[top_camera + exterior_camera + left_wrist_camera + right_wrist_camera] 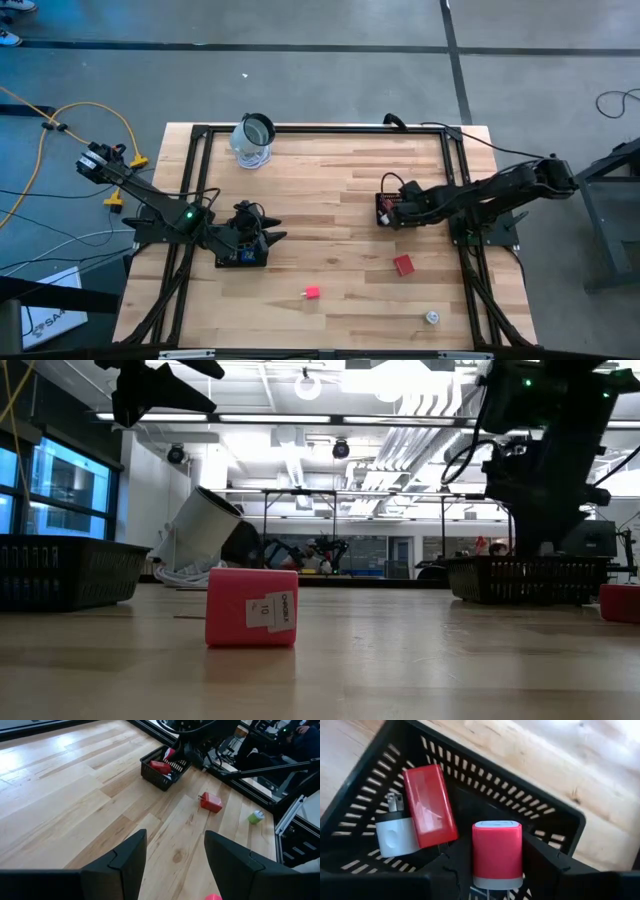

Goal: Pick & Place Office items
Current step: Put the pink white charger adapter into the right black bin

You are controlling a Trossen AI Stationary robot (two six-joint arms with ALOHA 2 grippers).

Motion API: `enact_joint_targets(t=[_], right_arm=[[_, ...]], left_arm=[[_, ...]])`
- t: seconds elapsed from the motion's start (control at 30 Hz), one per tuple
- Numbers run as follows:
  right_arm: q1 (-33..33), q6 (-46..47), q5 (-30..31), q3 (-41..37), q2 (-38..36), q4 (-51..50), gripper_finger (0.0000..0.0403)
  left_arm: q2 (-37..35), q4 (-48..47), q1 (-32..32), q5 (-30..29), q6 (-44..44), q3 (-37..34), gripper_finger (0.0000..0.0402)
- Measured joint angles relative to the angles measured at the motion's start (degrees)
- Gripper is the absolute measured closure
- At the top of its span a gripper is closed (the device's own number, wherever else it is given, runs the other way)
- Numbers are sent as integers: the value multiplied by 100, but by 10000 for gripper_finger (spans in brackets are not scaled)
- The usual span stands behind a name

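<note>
From above, the left pincer hovers over the left part of the wooden tabletop, just beside a black mesh tray with something blue in it, while the right pincer reaches over a second black mesh tray on the right part. A red block lies on the bare wood near the right tray, a pink block lies toward the front edge near the middle, a whitish round piece sits at the front right, and a white cylinder leans at the back left. In the low view the pink block stands close to the lens, a white label with printed marks on its near face, with mesh trays to either side behind it and a red block's corner at the right edge. In the left wrist view the left pincer's two dark fingers stand well apart with nothing between them, over bare wood; farther off are the tray holding red pieces, the red block showing metal prongs, and the round piece, greenish here. In the right wrist view the right pincer is over the tray, its fingers on either side of a red block with a pale base; I cannot tell whether they actually grip it. Beside it in the tray lie a flat red block and a white plug adapter.
</note>
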Motion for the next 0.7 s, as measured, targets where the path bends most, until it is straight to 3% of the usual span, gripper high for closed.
enact_joint_targets(t=[0.33, 0.7], right_arm=[[0, 550, -62, -259, 0, 24, 269], [-25, 336, -171, -555, 0, 713, 269]], left_arm=[[0, 0, 0, 0, -1, 0, 208], [0, 0, 0, -1, -2, 0, 208]])
